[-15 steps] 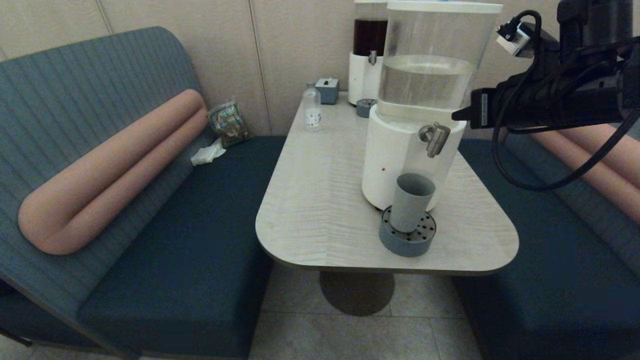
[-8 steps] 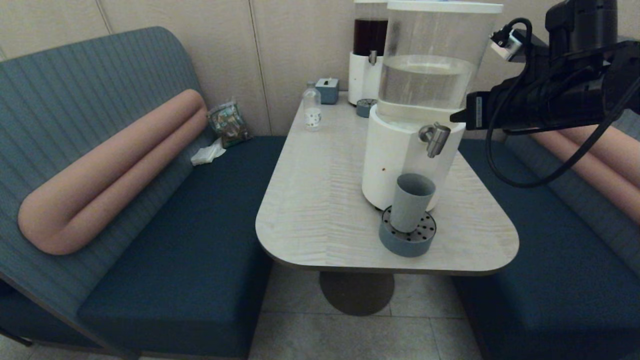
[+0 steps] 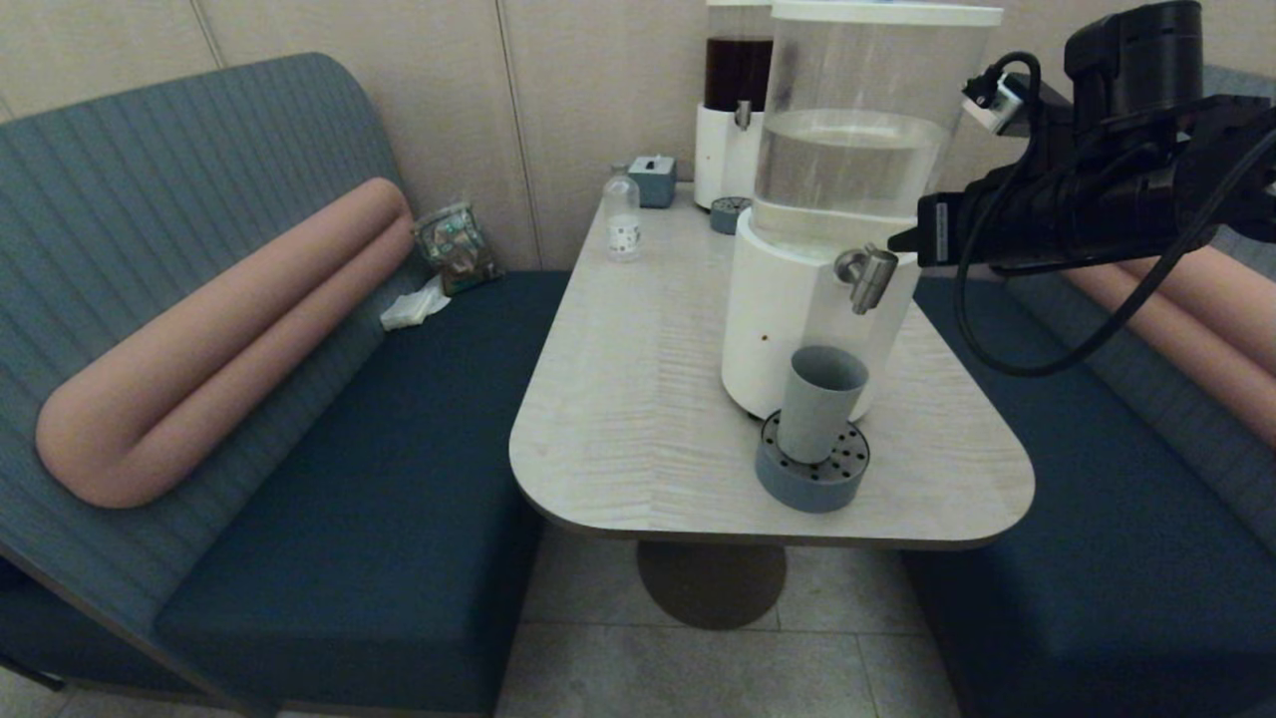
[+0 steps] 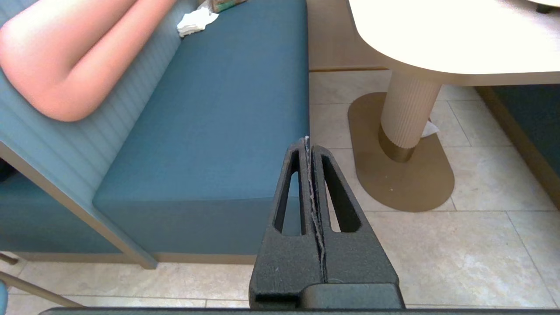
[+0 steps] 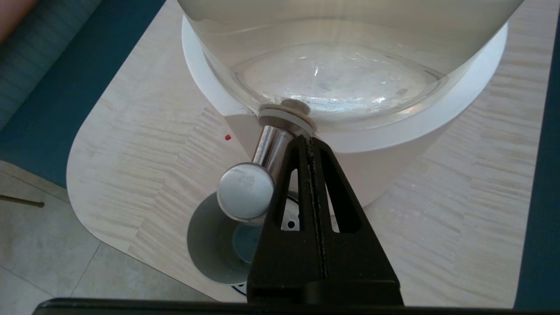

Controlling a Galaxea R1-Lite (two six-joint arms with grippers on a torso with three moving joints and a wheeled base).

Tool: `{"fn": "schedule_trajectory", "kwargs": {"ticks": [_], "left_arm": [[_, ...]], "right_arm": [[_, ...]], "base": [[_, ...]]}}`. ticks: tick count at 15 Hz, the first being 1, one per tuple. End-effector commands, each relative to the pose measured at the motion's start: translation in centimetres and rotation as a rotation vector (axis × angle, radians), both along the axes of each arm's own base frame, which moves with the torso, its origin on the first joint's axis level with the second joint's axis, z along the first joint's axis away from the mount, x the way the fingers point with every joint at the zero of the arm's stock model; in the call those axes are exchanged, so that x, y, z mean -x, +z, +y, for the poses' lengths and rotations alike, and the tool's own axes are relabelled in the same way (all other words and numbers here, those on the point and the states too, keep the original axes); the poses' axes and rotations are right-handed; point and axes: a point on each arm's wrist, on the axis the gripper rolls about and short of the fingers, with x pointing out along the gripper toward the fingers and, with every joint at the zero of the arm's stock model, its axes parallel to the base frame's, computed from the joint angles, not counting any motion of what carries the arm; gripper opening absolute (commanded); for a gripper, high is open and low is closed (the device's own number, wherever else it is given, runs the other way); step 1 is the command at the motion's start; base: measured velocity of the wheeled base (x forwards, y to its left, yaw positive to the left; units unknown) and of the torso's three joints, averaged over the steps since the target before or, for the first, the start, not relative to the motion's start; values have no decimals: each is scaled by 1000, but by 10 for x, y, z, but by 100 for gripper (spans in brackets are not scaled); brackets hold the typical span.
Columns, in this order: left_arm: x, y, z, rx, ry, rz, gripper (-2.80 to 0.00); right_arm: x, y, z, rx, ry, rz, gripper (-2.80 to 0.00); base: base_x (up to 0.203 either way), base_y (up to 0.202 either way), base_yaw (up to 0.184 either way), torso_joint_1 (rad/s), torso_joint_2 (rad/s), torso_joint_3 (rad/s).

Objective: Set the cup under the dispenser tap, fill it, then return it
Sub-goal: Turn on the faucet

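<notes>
The grey-blue cup (image 3: pixel 819 401) stands upright on the round drip tray (image 3: pixel 809 477), directly below the silver dispenser tap (image 3: pixel 869 275) of the big clear-tank dispenser (image 3: pixel 847 160). My right gripper (image 3: pixel 897 242) is shut with nothing in it and hovers just right of the tap at tap height. In the right wrist view its joined fingertips (image 5: pixel 307 141) lie beside the tap (image 5: pixel 253 181), and the cup (image 5: pixel 218 245) shows underneath. The left gripper (image 4: pixel 307 142) is shut and empty, parked low over the floor beside the bench.
A smaller dark-liquid dispenser (image 3: pixel 736 100), a small clear bottle (image 3: pixel 622 214) and a grey box (image 3: pixel 653 179) stand at the table's far end. Blue benches (image 3: pixel 399 469) flank the table (image 3: pixel 638 399); a snack bag (image 3: pixel 457 247) and tissue (image 3: pixel 414 307) lie on the left one.
My right arm has moved left, bringing the shut gripper's tip closer to the tap. The cup and tray have not moved.
</notes>
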Motion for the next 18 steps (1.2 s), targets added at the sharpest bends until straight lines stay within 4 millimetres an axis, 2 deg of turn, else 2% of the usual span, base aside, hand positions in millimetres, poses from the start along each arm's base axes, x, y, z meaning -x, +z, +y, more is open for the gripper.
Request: {"fn": "schedule_trajectory", "kwargs": {"ticks": [1, 18], "left_arm": [[0, 0, 0, -1, 0, 0, -280], [0, 0, 0, -1, 0, 1, -280]], "right_arm": [[0, 0, 1, 0, 1, 1, -280], [-6, -6, 10, 2, 31, 24, -280]], "base": [[0, 0, 0, 0, 0, 0], [0, 0, 0, 0, 0, 0]]}}
